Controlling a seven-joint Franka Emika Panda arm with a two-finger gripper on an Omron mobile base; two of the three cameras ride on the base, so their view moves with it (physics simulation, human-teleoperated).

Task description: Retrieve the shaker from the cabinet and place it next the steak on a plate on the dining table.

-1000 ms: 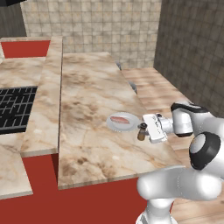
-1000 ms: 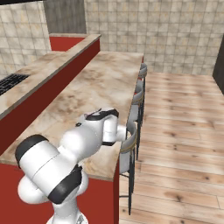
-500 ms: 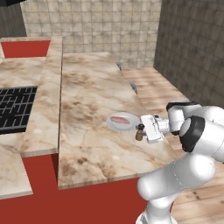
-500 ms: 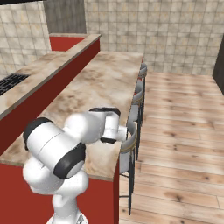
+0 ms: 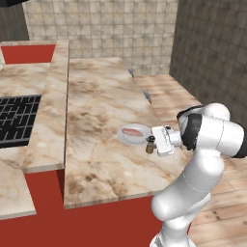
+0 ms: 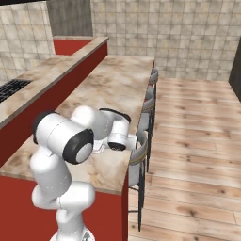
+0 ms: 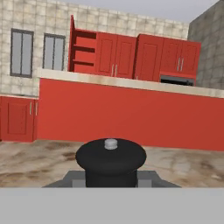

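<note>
On the dining table, near its front edge: the shaker (image 5: 150, 144) stands upright just beside the plate (image 5: 133, 135), on the side nearer the robot.
Shaker look: small brown cylinder with a dark cap; in the hand view the cap (image 7: 110, 156) is a wide black disc with a small grey knob at its centre.
Gripper (image 5: 152, 144): reaches level from the right of the left base view, its jaws pinching the shaker; whether the shaker's base touches the marble cannot be told.
Finger tips (image 7: 75, 177): low grey shapes on either side of the cap's neck in the hand view.
Plate: small, round, white and shallow, resting on the marble.
Steak (image 5: 130, 131): flat pinkish-red slab with a pale edge, lying on the plate.
Dining table (image 5: 99, 120): long beige-brown veined marble top on a red base, running away from the robot.
Stools (image 6: 140, 146): grey-backed, lined along the table's right side in the right base view.
Stove (image 5: 17, 118): black grate set in the neighbouring marble counter (image 5: 46, 120), left of the table.
Cabinet (image 7: 87, 52): red wall unit across the room, its door swung open on bare shelves.
Room: beige tiled walls, a darker tiled wall on the right, wood plank floor (image 6: 197, 141).
</note>
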